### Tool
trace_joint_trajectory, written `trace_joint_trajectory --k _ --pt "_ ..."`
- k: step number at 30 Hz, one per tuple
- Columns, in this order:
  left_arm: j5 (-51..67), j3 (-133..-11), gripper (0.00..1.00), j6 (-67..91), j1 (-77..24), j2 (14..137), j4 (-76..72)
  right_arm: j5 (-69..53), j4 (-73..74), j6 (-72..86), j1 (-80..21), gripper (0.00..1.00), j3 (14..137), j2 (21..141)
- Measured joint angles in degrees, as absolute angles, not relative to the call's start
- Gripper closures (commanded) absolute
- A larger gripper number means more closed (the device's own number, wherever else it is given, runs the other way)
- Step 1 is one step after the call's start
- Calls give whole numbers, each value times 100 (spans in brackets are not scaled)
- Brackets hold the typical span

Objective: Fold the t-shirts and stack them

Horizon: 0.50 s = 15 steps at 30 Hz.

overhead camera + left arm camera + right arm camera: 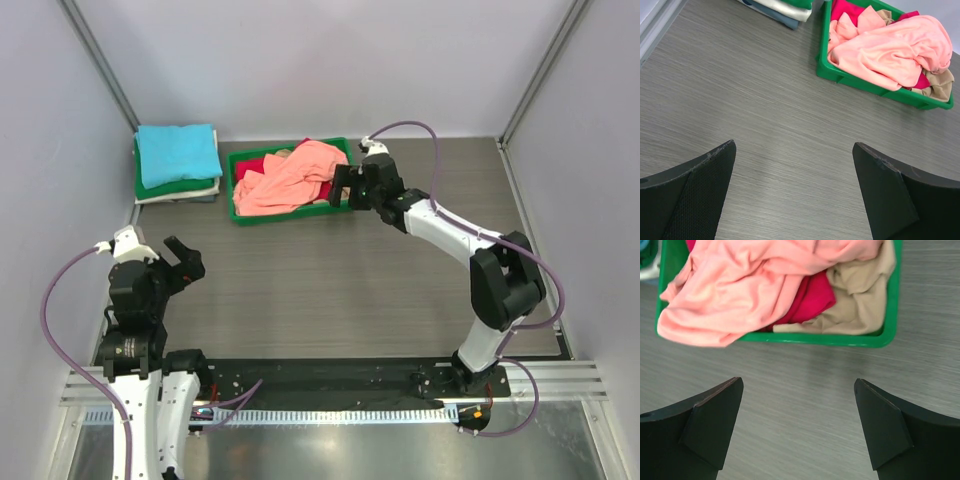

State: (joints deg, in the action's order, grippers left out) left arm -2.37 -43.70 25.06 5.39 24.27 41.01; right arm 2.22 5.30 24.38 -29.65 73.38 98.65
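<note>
**Top view.** A grey wood-grain worktop (330,270) has 2 robot arms bolted at its near edge. In the far left corner sits a folded stack (178,160) of shirts, with turquoise on top and green and white below. Just to its right, a green tray (240,215) holds loose shirts. A salmon shirt (290,180) lies crumpled on top of them. The right gripper (348,187) hovers at the tray's right end, spread wide and holding nothing. The left gripper (186,260) hangs close to its own base, well apart from the tray, also spread and empty.

**Left wrist view.** 2 dark fingers (695,195) frame bare worktop. The tray lies ahead and to the right. The salmon shirt (895,50) is heaped over a red shirt (850,10), and a beige shirt (940,82) sits at the right end.

**Right wrist view.** The tray's near rim (815,338) is just ahead of the parted fingers (710,425). The salmon shirt (750,285) droops over the rim at the left, the red shirt (812,297) sits in the middle, and the beige shirt (860,295) is at the right.

The cloth looks light, limp and not at all fragile. It will likely sag from any 1 hold and may drag the shirts beneath it. The best place to pinch is probably the overhanging fold at the rim, where only salmon cloth lies between the fingers.
</note>
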Motion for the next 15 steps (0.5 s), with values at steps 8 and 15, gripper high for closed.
trace_joint_trajectory --k 8,15 --pt "-235 -4370 0 2506 539 2427 4104 -108 878 2272 -3271 0 8243 10694" --pt "-235 -4370 0 2506 539 2421 4101 150 998 2119 -3321 1 10014 12125"
